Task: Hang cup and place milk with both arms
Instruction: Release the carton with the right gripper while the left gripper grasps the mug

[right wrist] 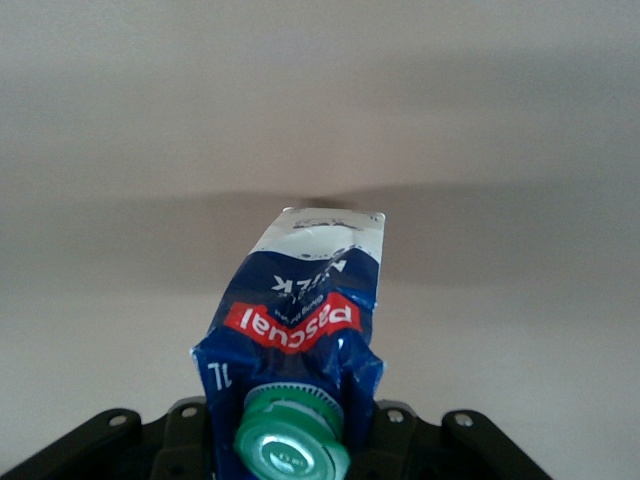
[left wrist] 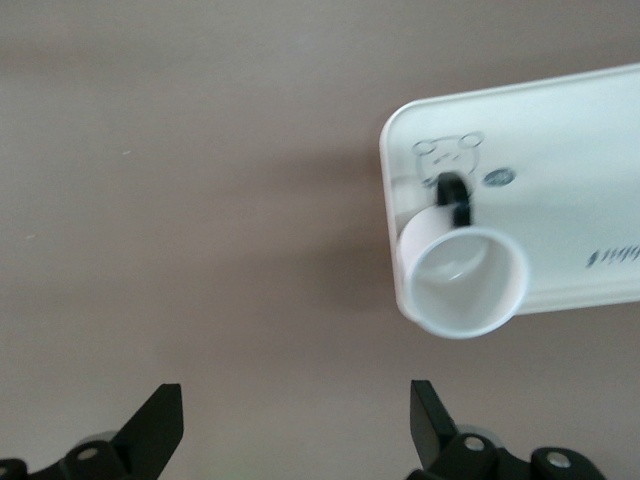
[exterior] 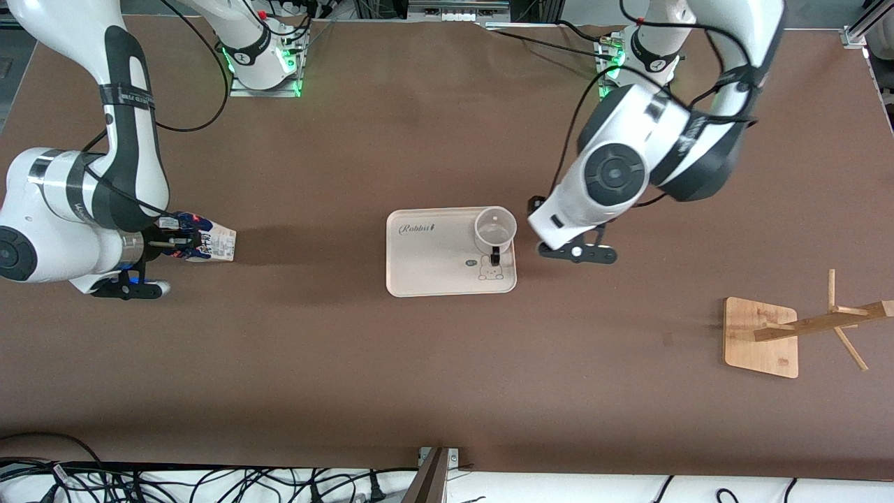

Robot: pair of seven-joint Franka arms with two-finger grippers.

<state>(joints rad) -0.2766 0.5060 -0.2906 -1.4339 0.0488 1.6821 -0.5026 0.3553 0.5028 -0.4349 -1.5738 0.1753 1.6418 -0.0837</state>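
Observation:
The white cup (exterior: 495, 228) stands upright on the cream tray (exterior: 433, 269), at the tray's corner toward the left arm's end. Its black handle (exterior: 494, 256) points toward the front camera. In the left wrist view the cup (left wrist: 462, 283) and tray (left wrist: 560, 140) lie ahead of my left gripper (left wrist: 295, 405), which is open and empty over bare table beside the tray. My right gripper (exterior: 174, 244) is shut on the gable top of the dark blue milk (exterior: 209, 242), which hangs tilted above the table near the right arm's end. The green cap (right wrist: 292, 440) sits between the jaws.
A wooden cup rack (exterior: 761, 337) with a pegged post (exterior: 824, 323) stands toward the left arm's end, nearer the front camera than the tray. Cables run along the table's front edge (exterior: 209, 482).

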